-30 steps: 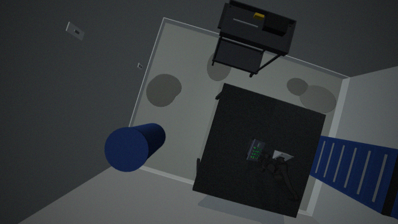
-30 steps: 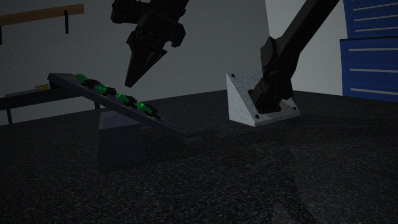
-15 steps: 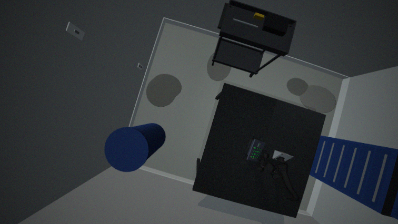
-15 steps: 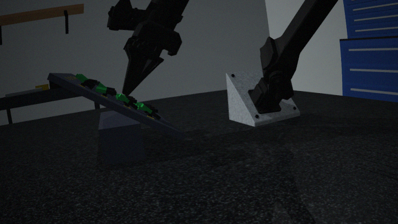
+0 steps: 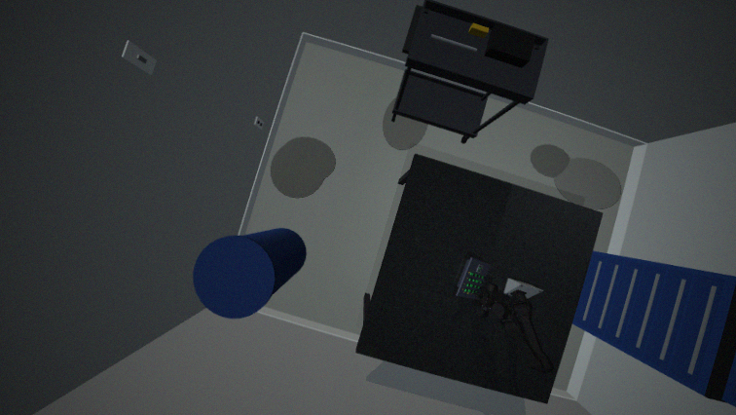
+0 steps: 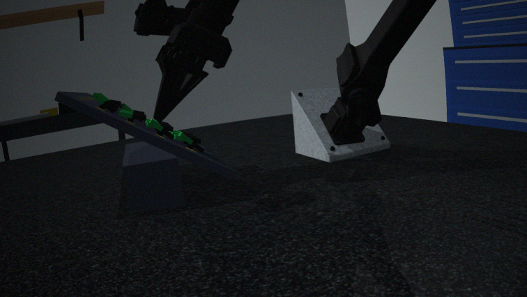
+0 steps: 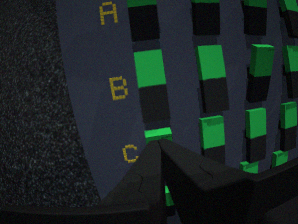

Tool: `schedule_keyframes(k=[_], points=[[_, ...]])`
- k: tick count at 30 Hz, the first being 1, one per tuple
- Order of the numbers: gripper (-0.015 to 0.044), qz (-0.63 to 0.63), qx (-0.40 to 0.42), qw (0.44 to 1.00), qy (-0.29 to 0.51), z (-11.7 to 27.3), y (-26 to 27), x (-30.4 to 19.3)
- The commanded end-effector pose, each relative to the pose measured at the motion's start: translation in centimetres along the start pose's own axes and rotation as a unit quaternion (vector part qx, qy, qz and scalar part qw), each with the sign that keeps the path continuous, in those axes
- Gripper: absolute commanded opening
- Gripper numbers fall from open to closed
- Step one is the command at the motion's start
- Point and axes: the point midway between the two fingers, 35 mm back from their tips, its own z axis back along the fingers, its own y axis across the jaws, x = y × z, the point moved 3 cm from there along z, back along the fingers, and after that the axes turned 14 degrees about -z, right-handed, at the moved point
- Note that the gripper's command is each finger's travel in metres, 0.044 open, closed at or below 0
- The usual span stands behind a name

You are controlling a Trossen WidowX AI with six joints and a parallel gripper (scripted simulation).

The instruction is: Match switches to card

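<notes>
The tilted switch panel carries rocker switches with green far halves and dark near halves. My gripper is shut and empty. Its tips are at switch C1, touching it or just above it, and hide its dark half. Switch B1, switch B2 and switch B3 show both halves. B3's green is darker, with a lit top edge. Switch C2 is right of the tips. Row D is mostly hidden. The card is outside the wrist view and unreadable elsewhere.
The panel rests on a block on the dark table. The arm's pale wedge base stands nearer the arm. A dark cart, a blue cylinder and blue drawers stand away from the table.
</notes>
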Motion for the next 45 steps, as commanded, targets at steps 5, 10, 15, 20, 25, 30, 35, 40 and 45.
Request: schedule_keyframes(k=[5,10,15,20,25,30,35,40,45], points=[[0.0,-0.003,-0.002,1.0,0.0,-0.1,-0.1,0.0],[0.0,-0.003,-0.002,1.0,0.0,-0.2,-0.1,0.0],[0.0,-0.003,-0.002,1.0,0.0,-0.3,-0.1,0.0],[0.0,-0.003,-0.002,1.0,0.0,-0.3,-0.1,0.0],[0.0,-0.003,-0.002,1.0,0.0,-0.4,-0.1,0.0],[0.0,-0.003,-0.002,1.0,0.0,-0.5,-0.1,0.0],[0.0,-0.003,-0.002,1.0,0.0,-0.5,-0.1,0.0],[0.0,-0.003,-0.002,1.0,0.0,-0.6,-0.1,0.0],[0.0,-0.002,-0.002,1.0,-0.005,2.7,-0.2,0.1]])
